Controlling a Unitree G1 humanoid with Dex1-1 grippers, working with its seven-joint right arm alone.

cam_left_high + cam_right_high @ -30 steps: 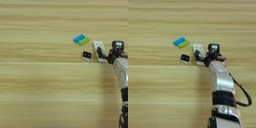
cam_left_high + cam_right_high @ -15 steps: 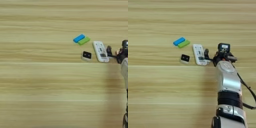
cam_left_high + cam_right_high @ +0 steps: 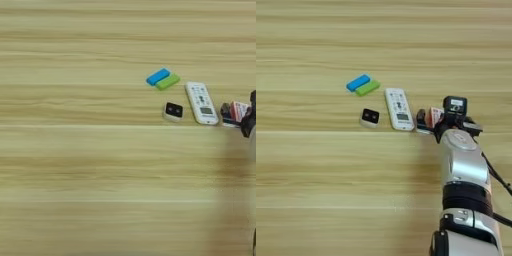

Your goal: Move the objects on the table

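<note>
The bench (image 3: 306, 190) is a broad light wood-grain surface with horizontal streaks, and a small group of things lies right of its middle, toward the far half. Farthest off are a blue block (image 3: 358, 82) and a green block (image 3: 367, 88), side by side and touching, both slanted the same way, the blue one to the left and slightly farther. Nearer than these sits a small white square with a black face (image 3: 370, 117), lying flat; just to its right, apart from it, lies the long white remote (image 3: 399, 108), its buttons toward the far end and its little screen toward the near end, its length running roughly far to near with a slight slant.

Right of the remote, close beside it but not touching as far as can be seen, is the flat red-and-white rectangle (image 3: 432, 117), with a dark edge on its left side; it sits at the tip of the right gripper (image 3: 431, 122). The silver forearm (image 3: 463, 170) comes up from the near right edge, ending in a black wrist block with a small white label on top; the black fingers (image 3: 421, 119) reach left around the rectangle, one dark finger showing at its left edge, though whether they are closed on it cannot be told; whether it is lifted clear of the bench or rests on it cannot be told either.
</note>
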